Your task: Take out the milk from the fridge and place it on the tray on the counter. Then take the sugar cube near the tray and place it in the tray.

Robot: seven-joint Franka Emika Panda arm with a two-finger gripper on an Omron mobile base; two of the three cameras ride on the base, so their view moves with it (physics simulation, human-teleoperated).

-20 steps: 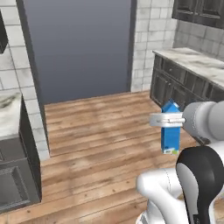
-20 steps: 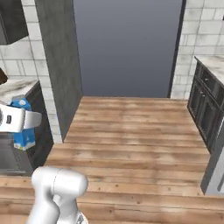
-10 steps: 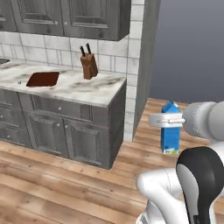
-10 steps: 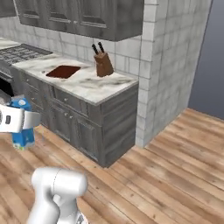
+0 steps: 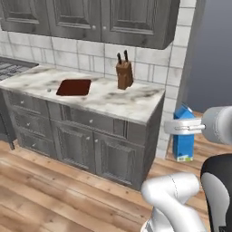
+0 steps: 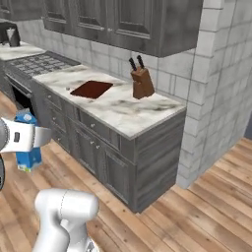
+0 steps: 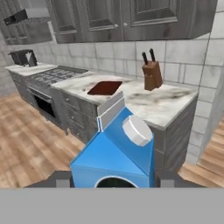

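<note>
Grey kitchen, wood floor.
Dark wall cabinets [image 5: 113,20] are hanging over white tiled wall [image 5: 86,61]; plank floor [image 5: 54,195] is gleaming below.

A glossy white, rounded arm segment [image 5: 174,192] is seen low in the left base view, a dark joint [image 5: 219,190] beside it, and a pale grey cylindrical wrist [image 5: 218,125] above.

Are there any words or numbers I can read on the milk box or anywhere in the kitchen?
None can be read.
The milk: a dark round mark at its front, cut off by the picture edge, with no letters to see.
The knife block, tray and counter: no text on them.
</note>
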